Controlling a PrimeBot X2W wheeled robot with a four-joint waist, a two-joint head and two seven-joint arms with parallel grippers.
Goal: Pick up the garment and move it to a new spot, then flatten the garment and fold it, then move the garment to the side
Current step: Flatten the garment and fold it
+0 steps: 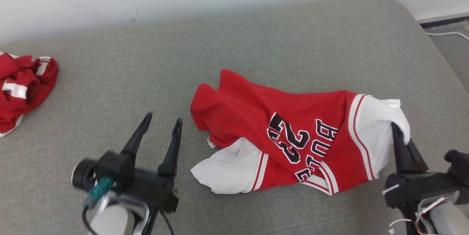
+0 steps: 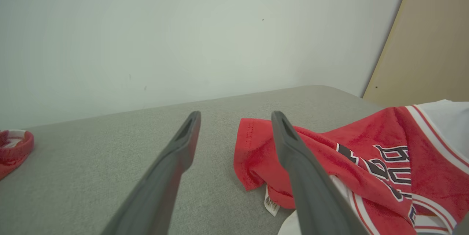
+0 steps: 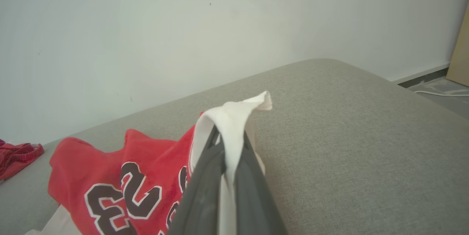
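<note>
The garment [image 1: 289, 132] is a red jersey with white sleeves and a black 23, lying crumpled on the grey padded surface [image 1: 234, 51]. My right gripper [image 1: 399, 134] is shut on its white right-hand sleeve, and the cloth drapes over the fingertips [image 3: 214, 143] in the right wrist view. My left gripper [image 1: 162, 120] stands open a little to the left of the jersey's red edge, with nothing between its fingers [image 2: 183, 143]. In the left wrist view the garment [image 2: 366, 161] lies just beyond the right finger.
A second red and white garment [image 1: 22, 84] lies bunched at the far left edge. The pale wall runs along the back of the surface. Beyond the right edge lies the floor with a white cable [image 1: 449, 34]. A tan board [image 2: 425, 44] leans at the right.
</note>
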